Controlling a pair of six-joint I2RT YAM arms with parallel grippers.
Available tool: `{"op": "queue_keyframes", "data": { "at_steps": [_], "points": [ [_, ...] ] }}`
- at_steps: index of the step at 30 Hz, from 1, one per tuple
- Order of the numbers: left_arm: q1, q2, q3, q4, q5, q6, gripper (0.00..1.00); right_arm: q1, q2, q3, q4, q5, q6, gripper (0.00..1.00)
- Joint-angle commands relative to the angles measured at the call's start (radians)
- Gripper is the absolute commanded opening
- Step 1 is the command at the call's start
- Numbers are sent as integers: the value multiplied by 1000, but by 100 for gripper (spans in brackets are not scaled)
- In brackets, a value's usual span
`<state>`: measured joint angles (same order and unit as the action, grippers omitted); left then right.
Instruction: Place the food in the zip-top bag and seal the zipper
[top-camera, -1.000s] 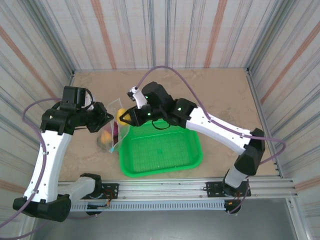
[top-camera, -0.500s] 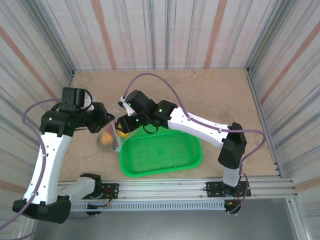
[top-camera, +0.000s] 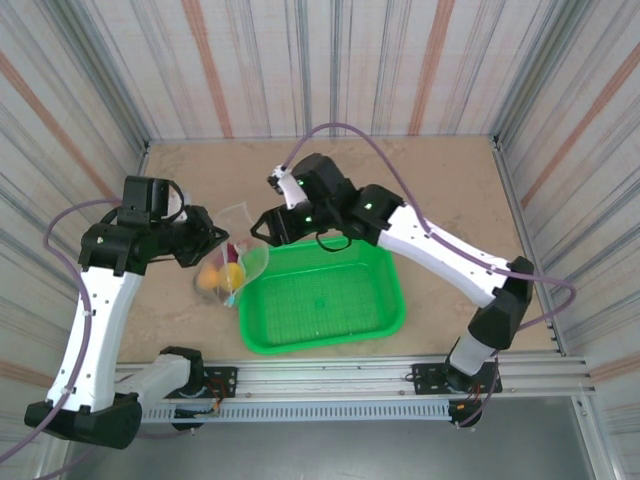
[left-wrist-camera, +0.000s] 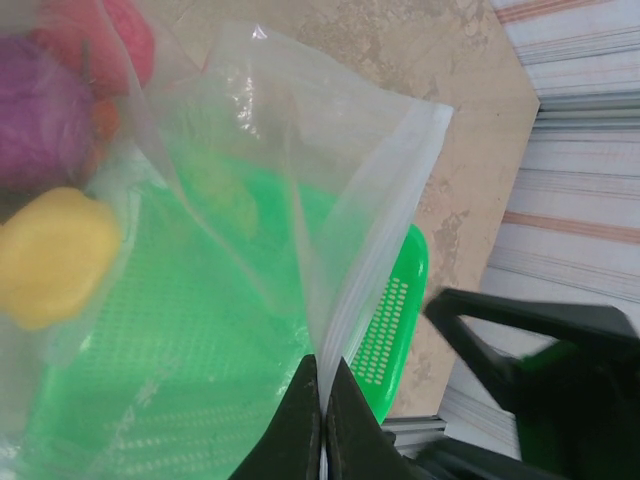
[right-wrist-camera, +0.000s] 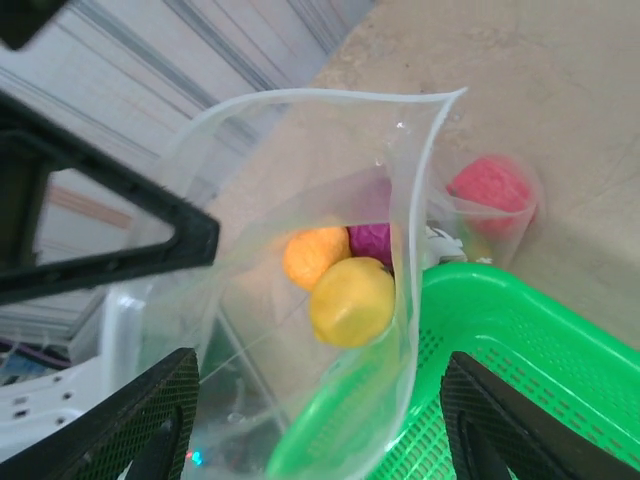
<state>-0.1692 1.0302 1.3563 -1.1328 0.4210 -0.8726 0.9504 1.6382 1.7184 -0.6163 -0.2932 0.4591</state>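
Top external: beige tabletop (top-camera: 440, 190), striped walls (top-camera: 300, 60), green basket (top-camera: 322, 345) 6 o'clock of centre. Left gripper (left-wrist-camera: 322, 420) pinching zip-top bag (left-wrist-camera: 330, 180) edge; right gripper (right-wrist-camera: 318, 400) spread wide, empty. Food (right-wrist-camera: 350, 300) blurred behind plastic.

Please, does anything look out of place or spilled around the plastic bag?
Nothing is spilled. The small toy fruits sit inside the clear crinkly plastic bag. One thing stands out: its mouth gapes wide, unsealed, with one edge pinched in the left claw.
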Motion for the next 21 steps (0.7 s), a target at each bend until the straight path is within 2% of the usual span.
{"op": "queue_keyframes", "data": {
  "at_steps": [1, 5, 10, 15, 18, 20, 21],
  "points": [
    [10, 11, 18, 1, 24, -6, 0, -17, -21, -3, -91, -31, -41, 70],
    [8, 14, 13, 9, 47, 4, 0, -52, 49, 36, -137, -57, -45, 70],
    [5, 7, -6, 24, 71, 2, 0, -52, 194, 166, -194, -67, -53, 69],
    [-9, -3, -21, 20, 72, 4, 0, -48, 295, 271, -168, -72, -22, 66],
    [-19, -12, -29, 12, 68, 13, 0, -42, 370, 365, -189, -76, -13, 55],
    [-19, -22, -32, 2, 58, 20, 0, -40, 413, 430, -209, -52, 4, 39],
    [-19, -26, -34, -3, 50, 24, 2, -43, 430, 457, -213, -44, 21, 27]
  ]
}}
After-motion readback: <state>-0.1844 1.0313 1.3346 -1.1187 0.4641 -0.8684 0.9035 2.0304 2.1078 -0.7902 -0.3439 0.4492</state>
